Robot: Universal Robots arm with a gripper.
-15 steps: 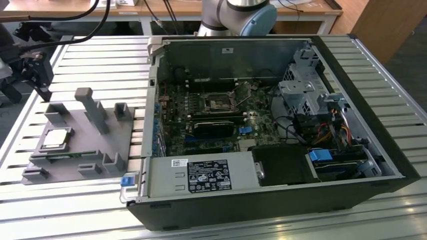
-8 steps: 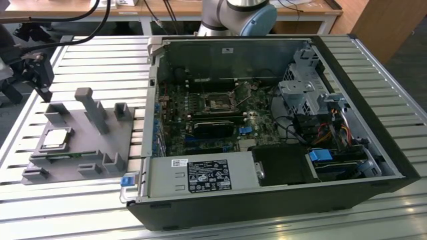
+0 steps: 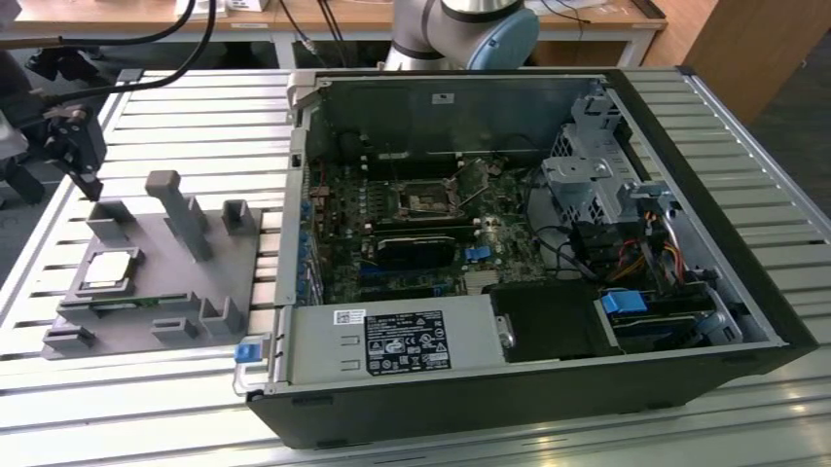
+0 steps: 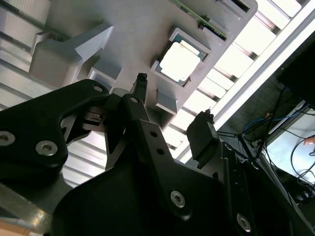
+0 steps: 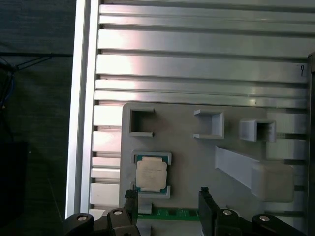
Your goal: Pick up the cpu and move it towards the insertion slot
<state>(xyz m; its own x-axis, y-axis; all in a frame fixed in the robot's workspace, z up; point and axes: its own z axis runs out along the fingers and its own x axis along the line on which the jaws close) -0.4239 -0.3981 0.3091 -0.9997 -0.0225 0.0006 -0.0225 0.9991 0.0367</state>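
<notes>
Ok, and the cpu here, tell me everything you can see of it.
The small flat square cpu has a silvery-white metal top and a thin greenish rim. It lies flat, top up, seated in a square pocket of the grey plastic fixture on the slatted metal table, to the exterior view's left of the open computer case. A green circuit strip lies beside it. The open black end effector hangs above without touching it.

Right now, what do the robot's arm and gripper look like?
The arm is silver-grey with a pale blue joint cap. The gripper is matte black and angular, with silver screws and two narrow black jaws. Black cables run near it.
</notes>
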